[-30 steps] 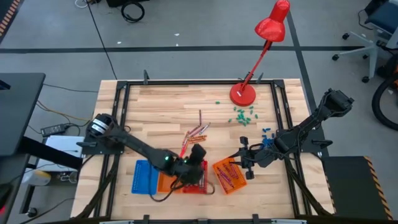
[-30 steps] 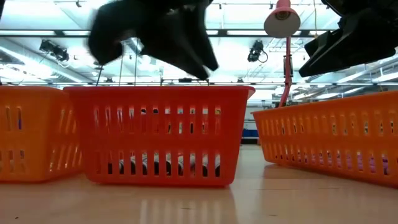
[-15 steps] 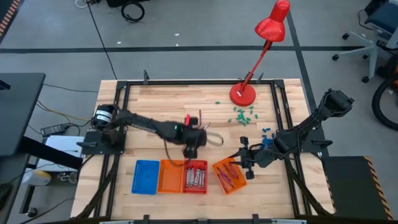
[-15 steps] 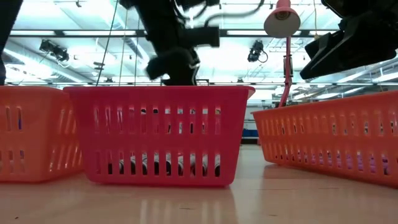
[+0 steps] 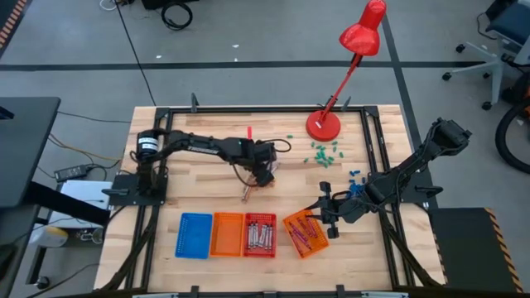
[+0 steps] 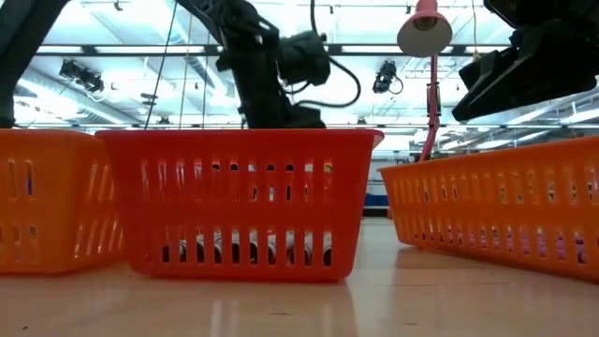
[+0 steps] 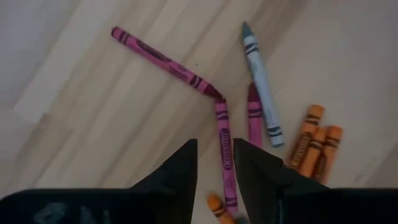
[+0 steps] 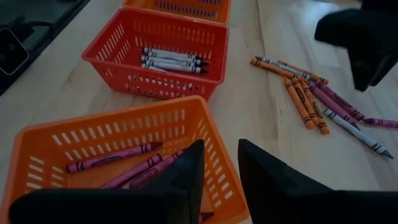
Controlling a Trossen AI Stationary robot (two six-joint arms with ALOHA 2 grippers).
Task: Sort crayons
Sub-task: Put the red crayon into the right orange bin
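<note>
My left gripper [image 5: 263,175] has swung up from the red basket [image 5: 260,235] at the lower middle of the high view to hang over the loose crayons [image 5: 252,189] at mid-frame, fingers [image 7: 177,171] slightly apart and empty, a pink crayon [image 7: 224,155] showing between them. Grey crayons [image 8: 171,60] lie in that basket, purple ones [image 8: 118,163] in the tilted orange basket [image 5: 305,234]. My right gripper [image 5: 323,209] hovers there, slightly apart, on the worktop's [image 5: 215,132] right.
</note>
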